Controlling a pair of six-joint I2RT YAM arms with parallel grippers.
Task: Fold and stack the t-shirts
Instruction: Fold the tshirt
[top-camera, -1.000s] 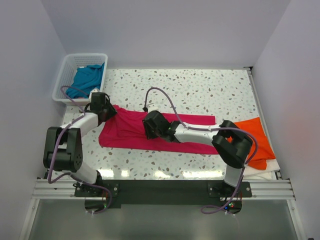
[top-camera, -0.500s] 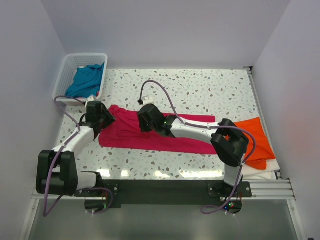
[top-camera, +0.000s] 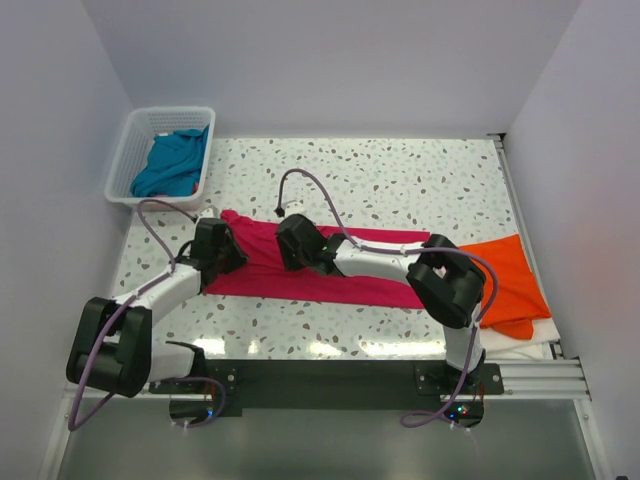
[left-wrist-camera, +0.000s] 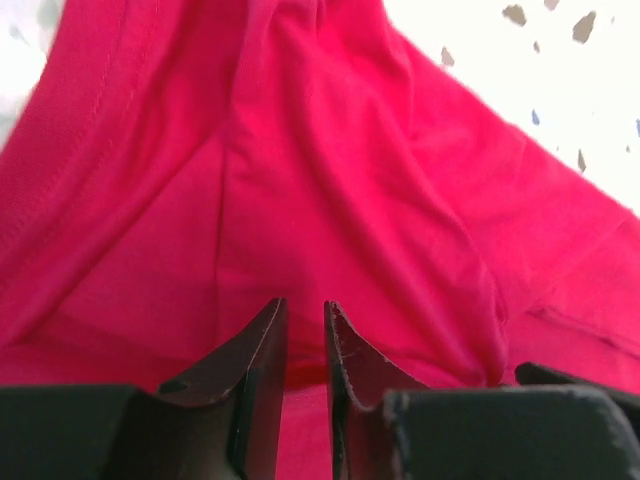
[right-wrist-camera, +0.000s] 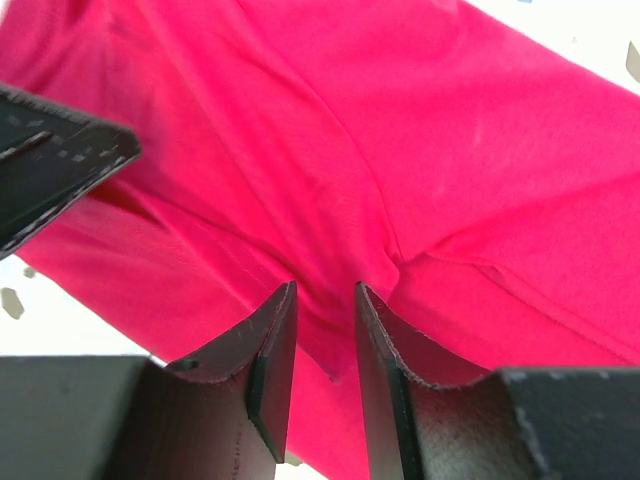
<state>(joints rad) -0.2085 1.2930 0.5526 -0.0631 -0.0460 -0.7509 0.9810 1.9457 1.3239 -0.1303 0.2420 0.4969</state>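
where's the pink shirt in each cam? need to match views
Top: pink shirt mid-table, stretched left to right under both arms.
Left wrist: fills nearly the whole frame.
Right wrist: fills most of the frame.
Shared landmark: speckled table, showing at the top right corner in both wrist views.

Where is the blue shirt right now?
In the top view, the teal-blue t-shirt lies inside the white lattice basket at the far left corner of the table, beyond the crimson-pink t-shirt.
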